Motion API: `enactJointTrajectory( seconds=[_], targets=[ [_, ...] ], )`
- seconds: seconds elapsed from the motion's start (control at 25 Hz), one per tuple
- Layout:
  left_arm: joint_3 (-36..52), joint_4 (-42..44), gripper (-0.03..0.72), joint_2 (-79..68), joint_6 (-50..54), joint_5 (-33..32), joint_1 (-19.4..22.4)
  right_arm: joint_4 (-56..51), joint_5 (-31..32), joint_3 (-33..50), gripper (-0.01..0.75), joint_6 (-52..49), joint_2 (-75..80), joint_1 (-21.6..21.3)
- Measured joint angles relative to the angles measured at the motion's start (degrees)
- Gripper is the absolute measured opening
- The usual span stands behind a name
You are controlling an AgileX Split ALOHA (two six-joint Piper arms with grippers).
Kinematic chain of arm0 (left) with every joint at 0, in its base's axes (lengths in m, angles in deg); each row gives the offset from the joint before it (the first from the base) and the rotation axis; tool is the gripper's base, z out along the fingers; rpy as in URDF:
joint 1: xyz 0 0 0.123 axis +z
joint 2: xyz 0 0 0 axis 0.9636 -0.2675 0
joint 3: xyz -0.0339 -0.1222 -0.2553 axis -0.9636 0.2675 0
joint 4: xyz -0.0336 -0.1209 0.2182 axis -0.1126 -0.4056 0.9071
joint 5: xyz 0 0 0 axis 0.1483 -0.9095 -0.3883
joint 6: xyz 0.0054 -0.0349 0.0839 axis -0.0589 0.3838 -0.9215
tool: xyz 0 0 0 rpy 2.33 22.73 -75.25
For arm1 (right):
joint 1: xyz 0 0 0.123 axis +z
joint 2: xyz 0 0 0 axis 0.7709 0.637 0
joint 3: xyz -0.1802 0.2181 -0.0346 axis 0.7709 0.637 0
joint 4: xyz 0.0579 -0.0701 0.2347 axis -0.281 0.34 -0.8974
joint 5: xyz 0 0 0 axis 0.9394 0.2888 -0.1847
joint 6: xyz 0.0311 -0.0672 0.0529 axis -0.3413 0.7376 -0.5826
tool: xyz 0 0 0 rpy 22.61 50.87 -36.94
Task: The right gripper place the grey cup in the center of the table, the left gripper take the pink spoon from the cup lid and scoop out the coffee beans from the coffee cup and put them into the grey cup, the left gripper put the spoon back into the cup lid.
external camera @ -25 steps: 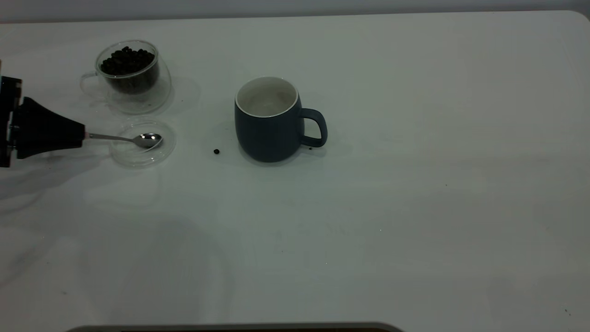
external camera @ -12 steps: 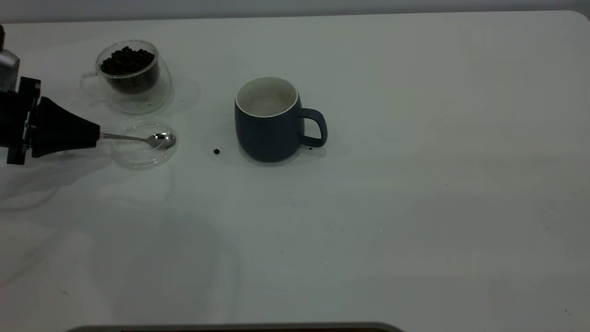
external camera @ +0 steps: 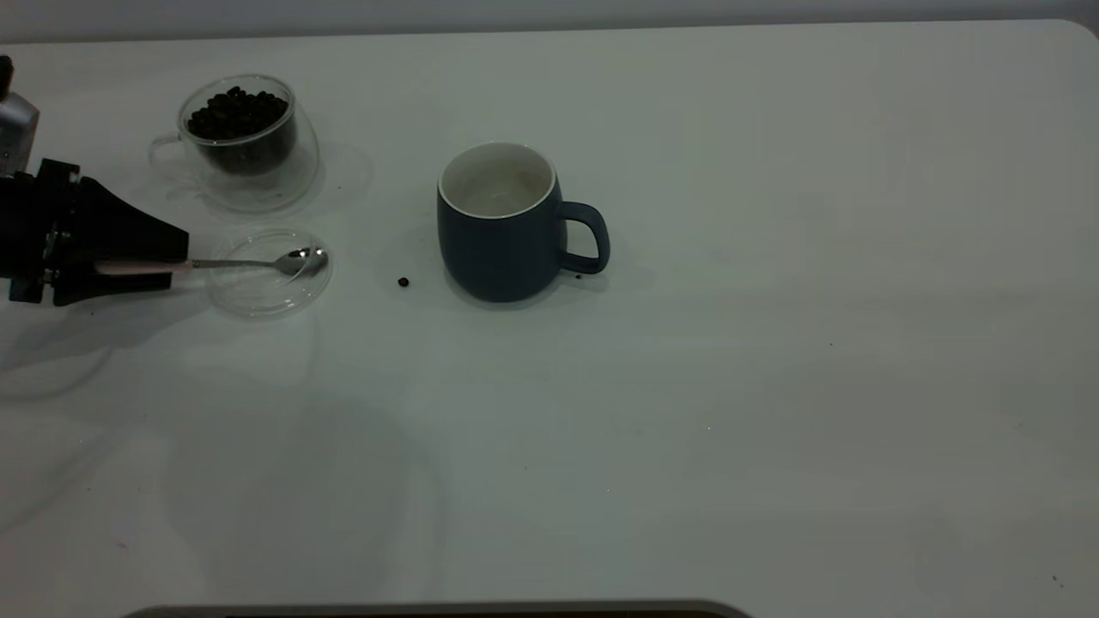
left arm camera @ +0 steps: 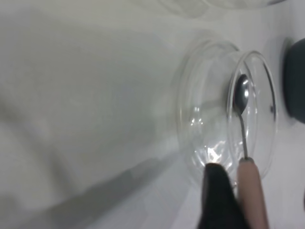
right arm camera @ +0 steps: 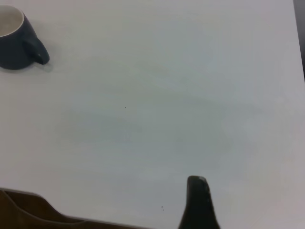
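At the table's left edge my left gripper [external camera: 184, 257] is open, its fingers on either side of the pink spoon's [external camera: 249, 263] pale handle. The spoon lies flat, and its metal bowl [left arm camera: 241, 94] rests in the clear cup lid [external camera: 268, 292]. Behind the lid stands the glass coffee cup [external camera: 249, 176], holding a heap of coffee beans [external camera: 236, 113]. The grey cup [external camera: 498, 240] stands upright near the table's middle, handle to the right. I see no beans on its white interior. My right gripper [right arm camera: 248, 200] hangs far from that cup [right arm camera: 14, 45], showing one finger [right arm camera: 198, 200] and nothing held.
A single loose bean [external camera: 403, 281] lies on the white table [external camera: 730, 360] between the lid and the grey cup. A tiny dark speck sits by the cup's handle. A dark table-edge strip [external camera: 429, 611] runs along the front.
The left gripper carried the spoon rightward over the lid, then lowered it. Its fingers have parted, so the pink handle now shows between them.
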Motion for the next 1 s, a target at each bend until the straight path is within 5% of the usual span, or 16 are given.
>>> enactJointTrajectory(
  seconds=[0.16, 0.64, 1.0],
  targets=[
    [-1.44, 2.92, 0.588, 0.0, -0.49, 1.15, 0.0, 0.0, 0.0, 0.0, 0.591, 0.0, 0.0, 0.0],
    [-16.21, 24.92, 0.594, 9.16, 21.09, -3.75, -0.64, 0.0, 0.0, 0.0, 0.591, 0.0, 0.0, 0.0],
    [-20.07, 42.3, 0.594, 23.96, 44.0, -9.56, -8.68, 0.0, 0.0, 0.0, 0.591, 0.0, 0.0, 0.0]
  ],
)
